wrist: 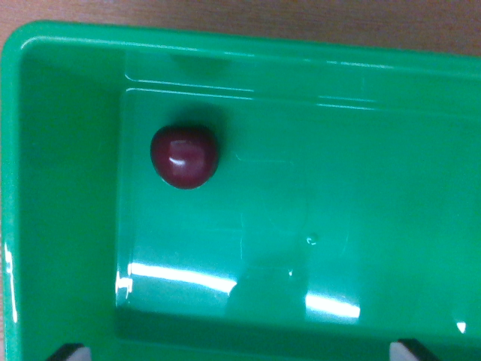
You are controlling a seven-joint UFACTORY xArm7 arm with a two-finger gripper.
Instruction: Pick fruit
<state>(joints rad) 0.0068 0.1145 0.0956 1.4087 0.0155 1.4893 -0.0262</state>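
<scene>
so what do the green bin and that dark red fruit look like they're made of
Green bin: looks like moulded plastic, glossy, with bright streaks of light reflected off its floor and rounded rim. Dark red fruit: smooth shiny skin with a small highlight; real or plastic imitation, cannot tell.

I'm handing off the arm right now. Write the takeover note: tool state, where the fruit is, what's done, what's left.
Tool: only two dark fingertips show at the bottom edge of the wrist view, far apart, nothing between them; reads as open.
Fruit: one small dark red round fruit sits on the floor of the glossy green plastic bin, toward the wrist view's upper left, near the corner.
Done: no grasp yet.
Left: centre over the fruit, descend, close, lift out.
</scene>
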